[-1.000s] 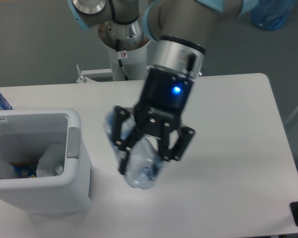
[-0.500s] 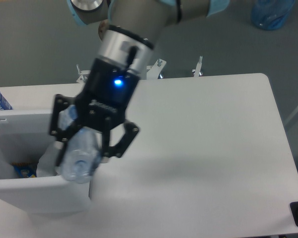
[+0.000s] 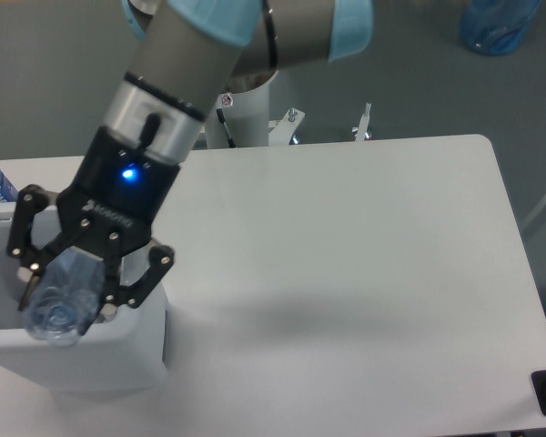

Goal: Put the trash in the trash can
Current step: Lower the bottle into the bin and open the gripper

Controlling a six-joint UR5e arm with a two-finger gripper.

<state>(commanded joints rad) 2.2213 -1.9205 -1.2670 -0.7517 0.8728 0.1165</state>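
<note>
Student: How is the arm [image 3: 246, 36] posed?

Tutor: It reaches down and toward the image's lower left, its silver wrist ring above a black gripper body with a blue light lit.

Student: And the gripper [image 3: 68, 296]?

Tutor: Its black linkage fingers [image 3: 136, 282] point downward, closed around the clear crushed bottle [image 3: 64, 302], which protrudes below the fingertips.

- Crushed bottle [image 3: 62, 296]: clear plastic, glossy, creased surface.
- Gripper [image 3: 68, 289]: black matt fingers, hard plastic or metal; cannot tell which.
- Arm wrist section [image 3: 159, 107]: brushed silver metal, satin sheen.
- Trash can [image 3: 91, 350]: white plastic, smooth, semi-matt.
- Table [image 3: 346, 273]: white, smooth, matt top.
</note>
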